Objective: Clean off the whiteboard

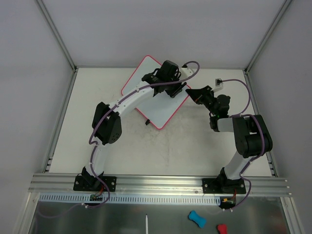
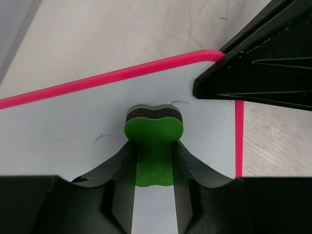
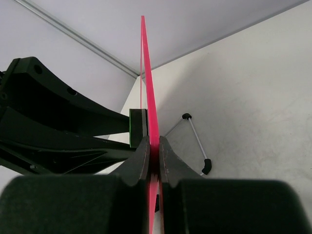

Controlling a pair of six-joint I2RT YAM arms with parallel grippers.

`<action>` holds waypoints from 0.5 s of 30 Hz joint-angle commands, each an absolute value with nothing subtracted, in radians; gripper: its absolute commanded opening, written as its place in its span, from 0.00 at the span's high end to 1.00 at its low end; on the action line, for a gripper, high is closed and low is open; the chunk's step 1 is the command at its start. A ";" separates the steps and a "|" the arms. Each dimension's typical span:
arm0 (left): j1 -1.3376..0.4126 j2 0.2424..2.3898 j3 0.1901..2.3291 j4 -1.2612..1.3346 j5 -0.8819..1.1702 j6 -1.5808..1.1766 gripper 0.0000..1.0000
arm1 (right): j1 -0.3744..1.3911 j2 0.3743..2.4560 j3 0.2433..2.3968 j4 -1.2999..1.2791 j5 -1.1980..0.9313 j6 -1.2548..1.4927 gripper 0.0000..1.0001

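Left wrist shows you the left jaws clenched on a green eraser [image 2: 154, 131] against the whiteboard [image 2: 63, 131], upper centre overhead, partly hidden by the left arm [image 1: 127, 99]; right jaws pinch its pink frame [image 3: 148, 87].

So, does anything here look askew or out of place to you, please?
Nothing looks damaged. The whiteboard sits at a slant on the table, its corner pinched in the right gripper. Faint blue marks show beside the green eraser held in the left gripper.
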State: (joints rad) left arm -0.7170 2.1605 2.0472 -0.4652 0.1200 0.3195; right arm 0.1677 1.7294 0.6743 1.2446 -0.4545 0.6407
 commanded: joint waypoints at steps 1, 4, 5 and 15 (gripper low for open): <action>-0.767 2.226 2.083 -0.413 0.029 0.414 1.00 | 0.207 1.713 0.693 1.374 -0.575 0.623 1.00; -0.781 2.233 2.092 -0.416 -0.025 0.436 1.00 | 0.207 1.713 0.693 1.373 -0.577 0.623 1.00; -0.781 2.227 2.092 -0.417 -0.015 0.436 1.00 | 0.207 1.713 0.692 1.373 -0.577 0.623 1.00; -0.796 2.221 2.094 -0.420 -0.070 0.449 1.00 | 0.207 1.710 0.690 1.373 -0.575 0.623 1.00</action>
State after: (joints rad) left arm -0.7803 2.1735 2.0750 -0.4553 -0.0326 0.4324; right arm 0.1677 1.7294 0.6743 1.2434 -0.4549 0.6434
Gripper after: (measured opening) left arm 0.300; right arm 0.053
